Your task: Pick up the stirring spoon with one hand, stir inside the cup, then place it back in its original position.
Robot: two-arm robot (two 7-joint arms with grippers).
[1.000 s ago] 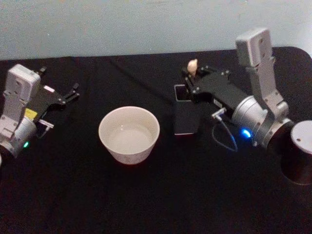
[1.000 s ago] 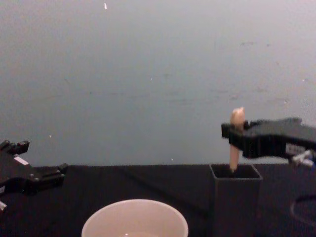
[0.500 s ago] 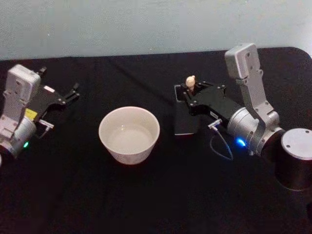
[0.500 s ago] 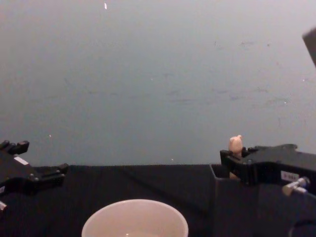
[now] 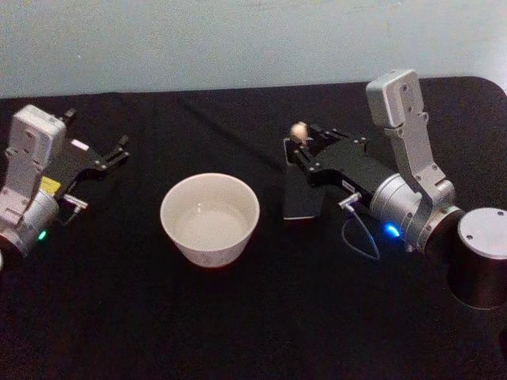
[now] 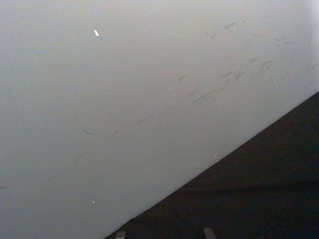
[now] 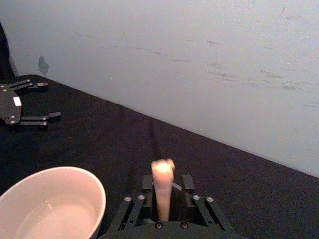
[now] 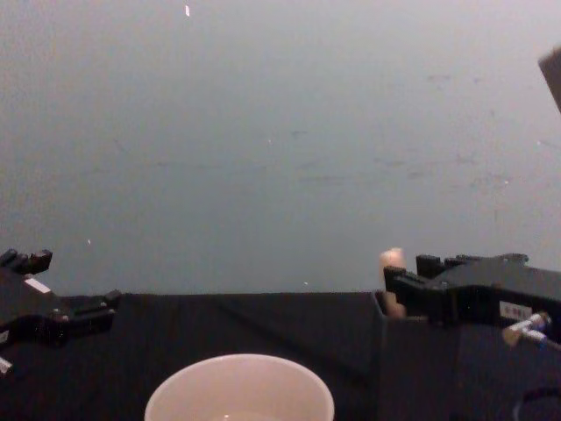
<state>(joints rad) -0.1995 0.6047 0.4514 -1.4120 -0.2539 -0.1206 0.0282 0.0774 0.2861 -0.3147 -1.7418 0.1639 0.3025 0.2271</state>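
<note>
The stirring spoon (image 5: 299,131) stands in the dark square holder (image 5: 302,190) on the black-covered bench (image 5: 238,317), to the right of the cup (image 5: 210,218); only its cream knobbly top rises above the right pincer (image 5: 304,145).

From the head camera the holder reads as a flat dark slab partly covered at the top by the pincer. The chest view gives the side: the spoon's top (image 8: 392,260) pokes just above the holder's rim (image 8: 412,368), tilted a little, with the right pincer (image 8: 399,285) level with that rim. The right wrist view looks along the fingers (image 7: 145,185), which sit on either side of the cream handle (image 7: 162,191) with a narrow gap on each side, so the pincer is spread and not pinching the handle. It also takes in the cup (image 7: 50,209) beside it and the left pincer (image 7: 42,102) far off near the wall.

The right arm reaches in from the right, its silver-grey cylindrical wrist bent down and a blue light glowing on it. The left pincer (image 5: 121,149) lies idle at the left of the bench, fingers spread.

The cup is wide, round and cream-white with a smooth plain rim. The holder is matt, dark and square-sectioned. The bench cover is a dull black cloth against a pale scuffed wall (image 8: 280,132).
</note>
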